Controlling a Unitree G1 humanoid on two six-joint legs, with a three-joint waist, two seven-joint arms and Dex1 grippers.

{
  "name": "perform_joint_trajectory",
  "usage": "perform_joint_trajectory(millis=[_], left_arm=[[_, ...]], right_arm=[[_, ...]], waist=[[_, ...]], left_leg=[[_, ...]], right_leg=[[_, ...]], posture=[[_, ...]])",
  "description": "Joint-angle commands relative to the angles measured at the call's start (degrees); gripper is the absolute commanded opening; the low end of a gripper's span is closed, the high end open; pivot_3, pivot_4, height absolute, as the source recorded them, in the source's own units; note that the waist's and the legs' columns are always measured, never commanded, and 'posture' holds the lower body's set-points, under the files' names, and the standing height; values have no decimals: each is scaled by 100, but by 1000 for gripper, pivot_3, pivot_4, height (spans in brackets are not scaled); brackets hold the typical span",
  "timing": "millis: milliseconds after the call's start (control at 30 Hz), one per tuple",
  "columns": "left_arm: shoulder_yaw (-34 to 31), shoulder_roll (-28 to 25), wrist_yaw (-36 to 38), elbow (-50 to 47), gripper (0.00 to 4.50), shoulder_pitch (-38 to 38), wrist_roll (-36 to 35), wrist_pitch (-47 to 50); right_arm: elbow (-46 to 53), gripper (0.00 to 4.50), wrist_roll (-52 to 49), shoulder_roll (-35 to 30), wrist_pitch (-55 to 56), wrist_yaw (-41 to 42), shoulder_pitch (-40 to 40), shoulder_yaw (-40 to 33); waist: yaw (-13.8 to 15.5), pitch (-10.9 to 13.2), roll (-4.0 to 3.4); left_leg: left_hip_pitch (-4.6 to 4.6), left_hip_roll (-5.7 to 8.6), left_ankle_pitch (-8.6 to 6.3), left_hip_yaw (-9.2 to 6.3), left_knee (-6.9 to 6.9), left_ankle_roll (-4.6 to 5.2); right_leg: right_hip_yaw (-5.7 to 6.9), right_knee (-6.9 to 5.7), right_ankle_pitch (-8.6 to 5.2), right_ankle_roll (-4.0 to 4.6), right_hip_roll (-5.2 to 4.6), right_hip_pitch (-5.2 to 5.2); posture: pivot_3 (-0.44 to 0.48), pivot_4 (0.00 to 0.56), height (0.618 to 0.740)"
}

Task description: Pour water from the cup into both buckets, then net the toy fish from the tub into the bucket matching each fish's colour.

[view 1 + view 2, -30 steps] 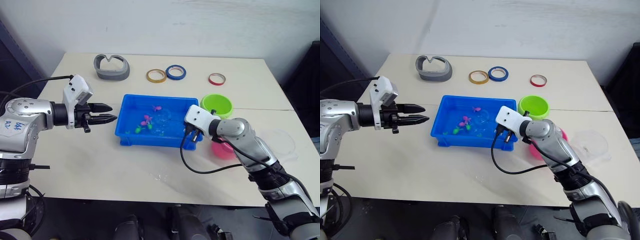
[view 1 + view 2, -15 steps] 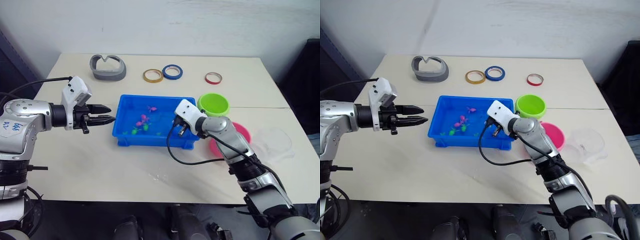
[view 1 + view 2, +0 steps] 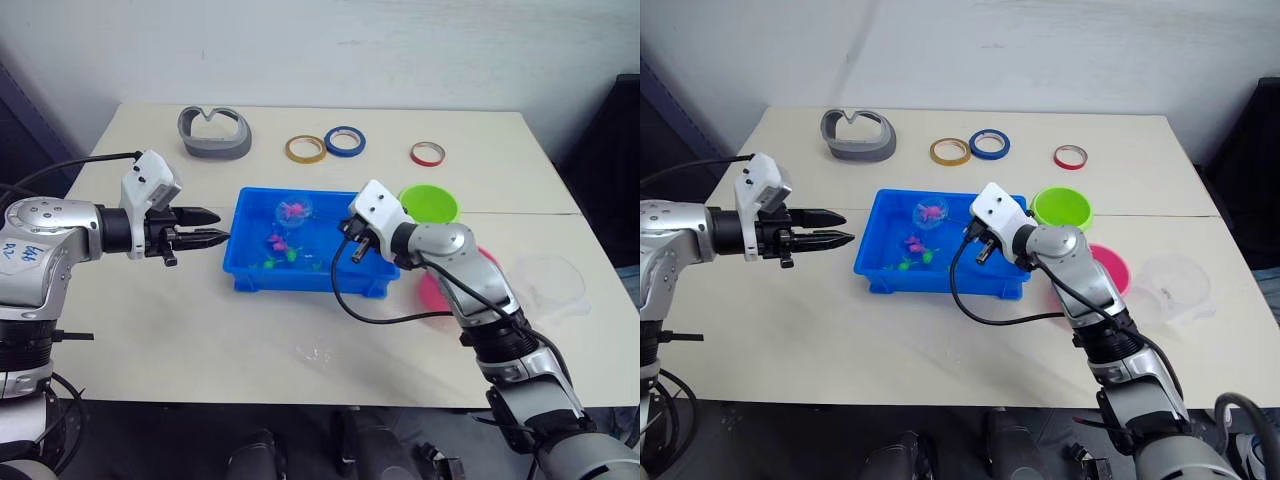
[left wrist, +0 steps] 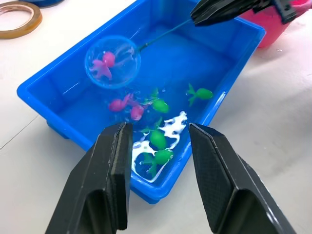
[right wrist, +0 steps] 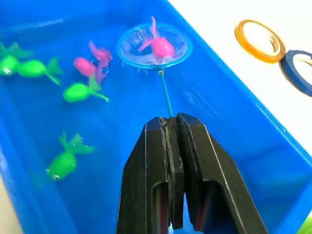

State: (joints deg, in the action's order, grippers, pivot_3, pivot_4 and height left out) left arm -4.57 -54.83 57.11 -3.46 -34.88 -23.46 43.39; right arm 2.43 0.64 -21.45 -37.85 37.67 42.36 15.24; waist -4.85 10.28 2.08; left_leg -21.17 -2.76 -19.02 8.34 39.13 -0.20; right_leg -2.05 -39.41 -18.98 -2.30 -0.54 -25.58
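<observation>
One pink toy fish (image 5: 158, 45) lies in the small round net with the light blue rim (image 5: 154, 46), which stands out well ahead of the right gripper (image 5: 171, 127) on its thin handle. That gripper's black fingers are pressed together on the handle's near end, so the hoop can be reached over the shallow rectangular bright blue plastic tub (image 3: 250, 272) and lifted without the arm dipping in. The hoop appears raised clear of the water, likely so the catch can be carried across to the bright pink round plastic bucket (image 3: 1109, 268), which sits behind the gripper beside the forearm; the lime green bucket (image 3: 1061, 207) stands just off to its side. Other pink fish (image 5: 83, 65) and green fish (image 5: 64, 163) lie in the tub below the gripper's line. Off the tub's left end, the left gripper (image 3: 218, 226) hangs with fingers parted, holding nothing, probably kept out of the net's path. Farther back on the right arm's side rests the wide clear plastic cup (image 3: 1174, 283).
</observation>
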Motion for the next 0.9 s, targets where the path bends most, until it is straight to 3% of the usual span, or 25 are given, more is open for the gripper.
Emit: perform_joint_trajectory(millis=[33,300,567,900], left_arm=[[-239,-129,-33,29,2115,67,34,-135],[-261,-66,-64,-3,2115,47,-69,-72],[-177,110,44,-17,2115,-218,-329,101],[3,217,103,135,2115,-350,-260,-12]], right_arm=[[372,0,-100,-127,-82,56,-34,-162],[752,0,-202,-403,-202,235,-229,-183],[2138,0,-727,-1589,-654,835,-965,-719],[2270,0,-862,-1736,-839,678,-995,-762]], waist=[[1,0,0],[11,0,0],[53,0,1],[20,0,1]], left_leg=[[0,1,0,0,0,0],[-3,1,0,0,-1,1],[-7,3,-1,-4,-1,3],[-1,2,1,-3,-2,-3]], right_leg=[[0,0,0,0,-1,0],[1,3,0,0,0,0],[4,9,0,0,-3,2],[1,3,0,1,1,1]], posture=[[0,150,738],[0,150,738],[0,150,738],[0,150,738]])
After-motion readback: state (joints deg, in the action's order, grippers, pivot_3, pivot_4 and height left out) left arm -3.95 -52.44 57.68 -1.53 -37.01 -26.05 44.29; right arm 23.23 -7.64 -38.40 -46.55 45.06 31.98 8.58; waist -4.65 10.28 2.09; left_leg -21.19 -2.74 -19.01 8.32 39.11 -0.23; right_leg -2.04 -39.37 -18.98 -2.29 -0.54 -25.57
